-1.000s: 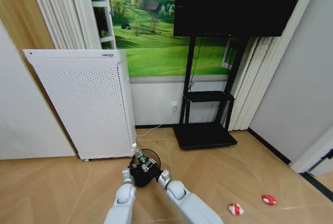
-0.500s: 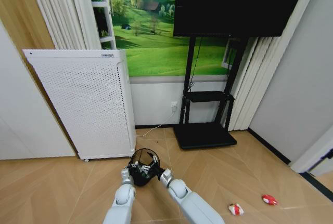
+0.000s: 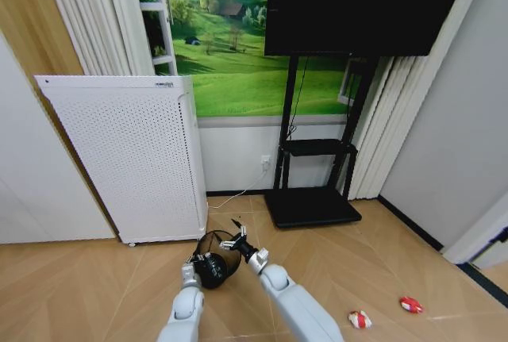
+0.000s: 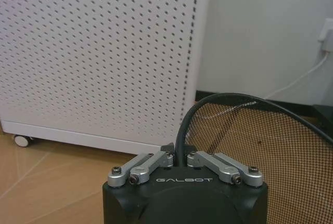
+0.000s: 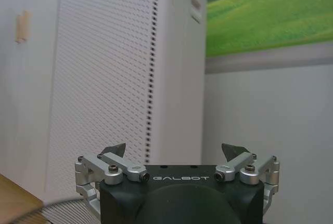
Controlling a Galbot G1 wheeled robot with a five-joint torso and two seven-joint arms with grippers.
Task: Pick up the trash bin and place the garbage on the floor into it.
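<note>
L end effector [image 4: 177, 157] clamped on trash bin [image 3: 213, 267] rim | R end effector [image 3: 237, 241] spread wide, holding nothing | wrappers [image 3: 359, 320] on floor [image 3: 357, 263] well off my right, R arm nearer

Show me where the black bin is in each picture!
Head view: the bin sits low, centre-left, between the two arms.
Left wrist view: its rim and mesh fill the lower right, rim pinched in the left tool.
Right wrist view: a sliver of rim, bottom-left corner.
Shared landmark: the white perforated appliance.
</note>
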